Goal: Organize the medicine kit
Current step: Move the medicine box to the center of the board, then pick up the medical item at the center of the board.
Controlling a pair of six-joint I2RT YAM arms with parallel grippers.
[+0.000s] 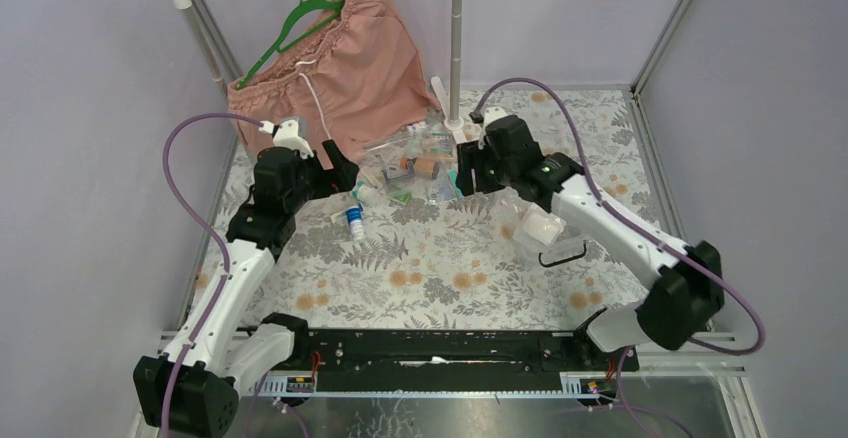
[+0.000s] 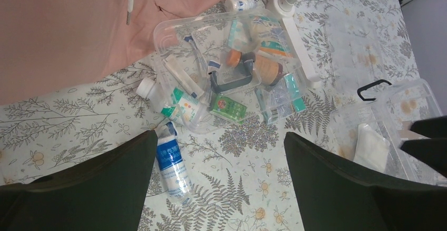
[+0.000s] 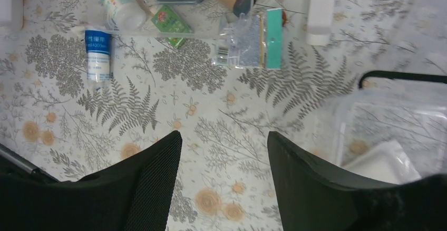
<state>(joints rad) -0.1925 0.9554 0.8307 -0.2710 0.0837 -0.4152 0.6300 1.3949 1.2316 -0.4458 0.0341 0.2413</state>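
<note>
nearest the arm bases, right of centre on the flowered cloth (image 1: 440, 278), sits the clear box (image 3: 363, 115) of the medicine kit. it is see-through plastic and rectangular, with a black u-shaped handle (image 3: 406, 76) along one edge and a white pad (image 3: 382, 162) lying inside. it lies just beside the right forearm. in the right wrist view it is off to one side of the fingers, not between them.

the right gripper (image 3: 224, 136) hangs over bare cloth with its jaws apart and nothing in them. the left gripper (image 2: 219, 136) is spread wide and also holds nothing.

a little farther out, a blue-and-white bottle (image 2: 171, 162) lies on its side on the cloth, alone, below the left gripper and seemingly close to the inner edge of one finger. it does not touch the finger.

beyond both grippers and between them is a shallow clear tray (image 2: 163, 36) heaped with kit pieces: a brown bandage roll (image 2: 269, 70), a green sachet (image 2: 227, 108) and a white bottle with a green cap (image 3: 118, 4). clear packets with a teal strip (image 3: 253, 44) spill over its near edge.

farthest back, the pink shorts (image 1: 345, 68) hang on a green hanger (image 1: 300, 23), their hem touching the table beside the tray.
</note>
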